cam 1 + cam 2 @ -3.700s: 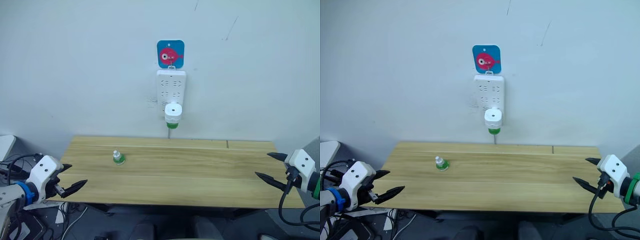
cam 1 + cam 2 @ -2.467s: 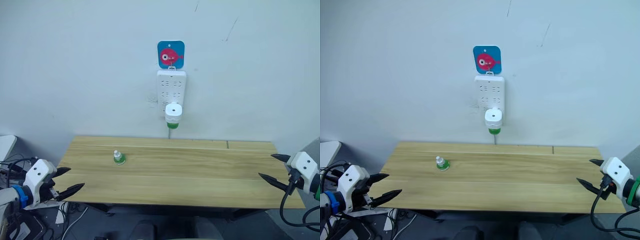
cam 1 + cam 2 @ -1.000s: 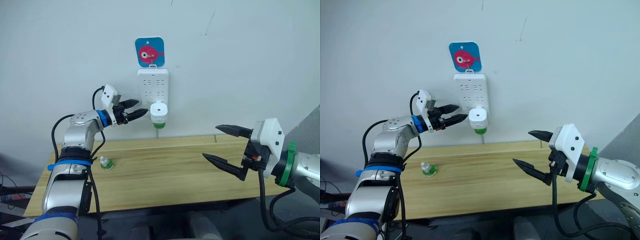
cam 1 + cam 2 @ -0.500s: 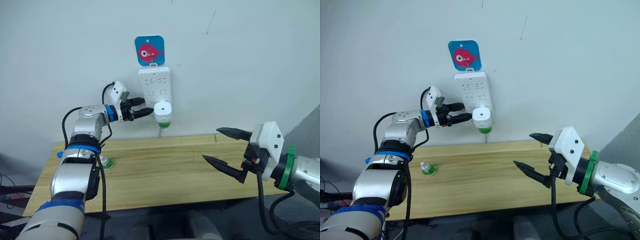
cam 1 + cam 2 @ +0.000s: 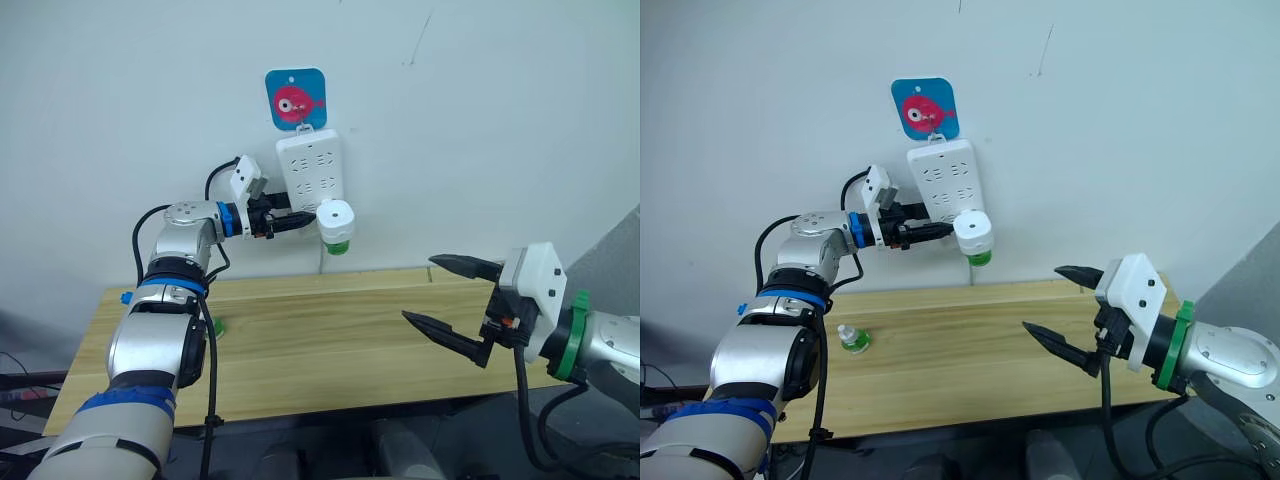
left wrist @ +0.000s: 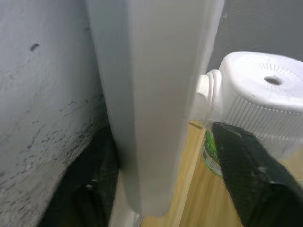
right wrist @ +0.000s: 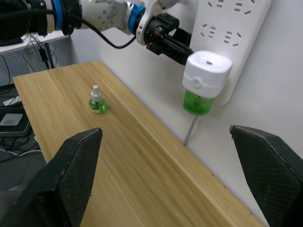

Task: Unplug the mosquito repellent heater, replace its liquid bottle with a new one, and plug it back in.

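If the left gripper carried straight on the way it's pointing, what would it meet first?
The left gripper points sideways along the wall, its open fingers already straddling the lower power strip. Straight ahead, one finger would probably meet the mosquito repellent heater plugged into it, though the depth is hard to judge.

We see the left gripper (image 5: 303, 222) raised, arm outstretched (fingers parted); the right gripper (image 5: 449, 297) hovers high, fingers spread wide.

Heater (image 5: 336, 222) in wall power strip (image 5: 311, 170) above table (image 5: 330, 330); spare bottle (image 5: 849, 339) on table, left.
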